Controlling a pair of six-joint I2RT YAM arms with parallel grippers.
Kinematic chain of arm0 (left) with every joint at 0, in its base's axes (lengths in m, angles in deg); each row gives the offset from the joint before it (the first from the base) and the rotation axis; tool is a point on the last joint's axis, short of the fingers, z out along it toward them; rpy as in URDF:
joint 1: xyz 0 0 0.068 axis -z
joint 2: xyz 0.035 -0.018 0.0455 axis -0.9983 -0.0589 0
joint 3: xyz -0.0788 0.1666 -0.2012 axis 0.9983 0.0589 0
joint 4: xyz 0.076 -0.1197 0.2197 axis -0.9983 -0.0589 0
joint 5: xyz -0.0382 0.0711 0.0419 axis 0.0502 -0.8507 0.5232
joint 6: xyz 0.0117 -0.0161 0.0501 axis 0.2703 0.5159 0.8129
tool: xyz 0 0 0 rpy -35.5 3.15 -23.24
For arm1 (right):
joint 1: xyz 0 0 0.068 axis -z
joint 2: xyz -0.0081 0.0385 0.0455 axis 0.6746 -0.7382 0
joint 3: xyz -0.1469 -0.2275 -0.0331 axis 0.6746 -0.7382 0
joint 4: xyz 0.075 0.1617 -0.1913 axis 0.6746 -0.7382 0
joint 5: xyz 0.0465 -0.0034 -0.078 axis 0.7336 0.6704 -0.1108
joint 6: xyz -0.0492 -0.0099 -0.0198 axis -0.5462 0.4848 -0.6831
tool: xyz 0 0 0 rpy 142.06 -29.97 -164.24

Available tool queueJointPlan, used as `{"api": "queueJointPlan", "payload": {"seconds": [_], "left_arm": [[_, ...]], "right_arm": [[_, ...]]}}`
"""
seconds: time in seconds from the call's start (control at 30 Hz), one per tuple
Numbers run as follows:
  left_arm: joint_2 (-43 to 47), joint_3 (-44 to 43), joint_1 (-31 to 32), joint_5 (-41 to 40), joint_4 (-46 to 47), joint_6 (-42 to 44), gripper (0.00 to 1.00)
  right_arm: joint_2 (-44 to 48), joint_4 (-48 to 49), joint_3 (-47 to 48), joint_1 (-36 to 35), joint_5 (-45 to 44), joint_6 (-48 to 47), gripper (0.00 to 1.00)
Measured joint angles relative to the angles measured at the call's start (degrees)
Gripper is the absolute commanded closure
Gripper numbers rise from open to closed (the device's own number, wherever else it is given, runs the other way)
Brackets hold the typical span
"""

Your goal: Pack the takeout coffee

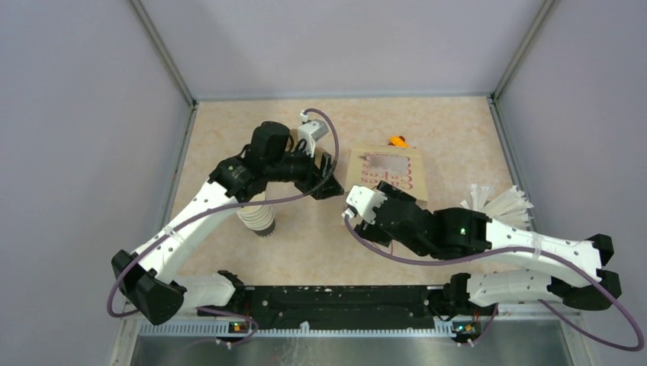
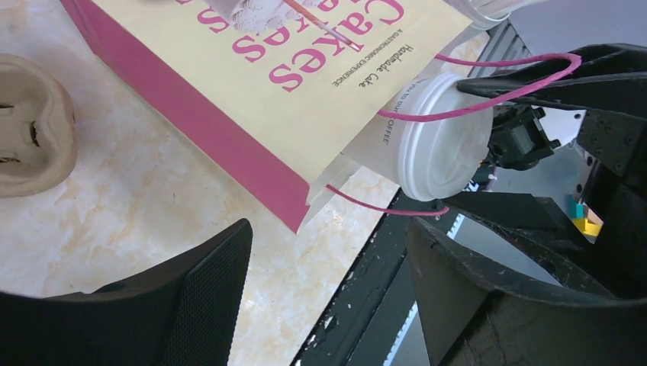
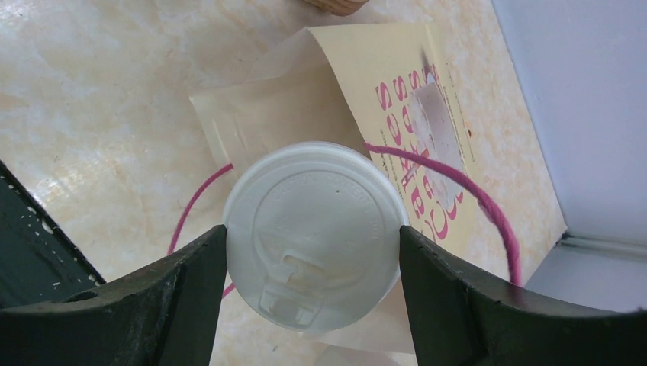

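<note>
Marbled bench [image 1: 458, 130] below, we see the right fingers [image 3: 191, 297] pinching the takeout coffee [image 3: 314, 232], base toward the bag [image 3: 397, 91] mouth at centre frame (left fingers [image 2: 206, 290] spread, empty).

The paper bag [image 2: 252, 99] has its lettering cut off at the upper frame edge; from above, a blur covers its middle.

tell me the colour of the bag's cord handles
Pink; handles show best in the left wrist view.
</note>
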Motion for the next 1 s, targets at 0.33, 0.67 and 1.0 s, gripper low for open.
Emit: {"api": "queueJointPlan", "payload": {"seconds": [0.33, 0.67, 1.0], "left_arm": [[1.03, 2.69, 0.00, -1.05, 0.70, 0.66, 0.22], [6.21, 15.26, 1.88, -0.76, 9.97, -4.00, 0.18], [3.56, 16.26, 3.72, -9.18, 21.38, -5.18, 0.22]], "right_arm": [[-0.35, 5.44, -1.99, 0.00, -8.79, -1.22, 0.44], [0.00, 12.46, -4.55, 0.02, -12.92, -4.52, 0.44], [0.00, 14.80, -4.55, 1.20, -13.33, -4.90, 0.44]]}}
